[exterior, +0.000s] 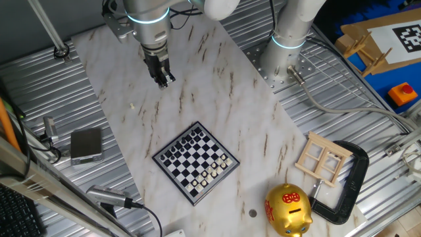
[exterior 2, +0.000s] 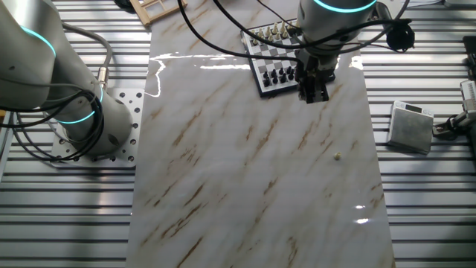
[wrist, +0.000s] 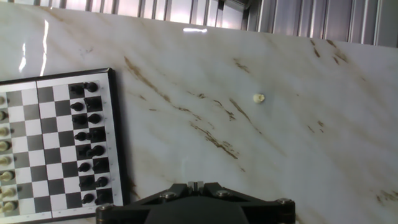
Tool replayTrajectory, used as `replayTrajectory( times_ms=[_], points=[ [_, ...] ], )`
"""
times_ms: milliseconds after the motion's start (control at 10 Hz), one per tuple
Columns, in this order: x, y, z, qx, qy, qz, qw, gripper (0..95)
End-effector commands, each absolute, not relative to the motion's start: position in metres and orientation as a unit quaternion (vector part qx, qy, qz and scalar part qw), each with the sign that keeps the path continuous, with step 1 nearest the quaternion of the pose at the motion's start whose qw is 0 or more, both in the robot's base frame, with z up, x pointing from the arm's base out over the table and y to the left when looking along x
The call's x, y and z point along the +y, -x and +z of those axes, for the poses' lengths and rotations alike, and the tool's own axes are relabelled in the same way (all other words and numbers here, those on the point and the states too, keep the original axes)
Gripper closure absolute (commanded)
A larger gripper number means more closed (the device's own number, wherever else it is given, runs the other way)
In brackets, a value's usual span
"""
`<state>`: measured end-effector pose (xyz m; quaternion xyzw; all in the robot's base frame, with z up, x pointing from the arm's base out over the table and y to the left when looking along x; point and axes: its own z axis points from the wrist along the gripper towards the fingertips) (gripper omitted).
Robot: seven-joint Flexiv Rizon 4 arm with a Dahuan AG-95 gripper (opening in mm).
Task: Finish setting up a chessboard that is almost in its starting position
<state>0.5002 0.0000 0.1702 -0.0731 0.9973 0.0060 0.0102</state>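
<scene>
The chessboard [exterior: 195, 162] lies on the marble table, with dark pieces along one side and pale pieces along the other. It also shows in the other fixed view [exterior 2: 275, 56] and at the left of the hand view [wrist: 50, 143]. A tiny pale piece [exterior: 132, 105] lies alone on the marble away from the board; it also shows in the other fixed view [exterior 2: 338, 156] and in the hand view [wrist: 259, 98]. My gripper [exterior: 164, 81] hangs above the marble between board and loose piece, fingers together, nothing seen in them. It also shows in the other fixed view [exterior 2: 312, 95] and the hand view [wrist: 196, 185].
A pale wooden window-like frame [exterior: 323, 158], a black clamp [exterior: 352, 184] and a golden piggy bank [exterior: 287, 209] sit near the table's corner by the board. A grey box [exterior: 86, 145] lies off the marble on the ribbed surface. The arm's base [exterior: 289, 39] stands beside the marble.
</scene>
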Motion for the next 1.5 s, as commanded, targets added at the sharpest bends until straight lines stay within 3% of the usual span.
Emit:
replayTrajectory(
  times_ms=[100, 1500],
  points=[
    [0.0, -0.5, 0.17, 0.997, 0.072, 0.006, 0.01, 95.0],
    [-0.01, -0.506, 0.164, 0.985, 0.164, 0.041, 0.02, 95.0]
  ],
)
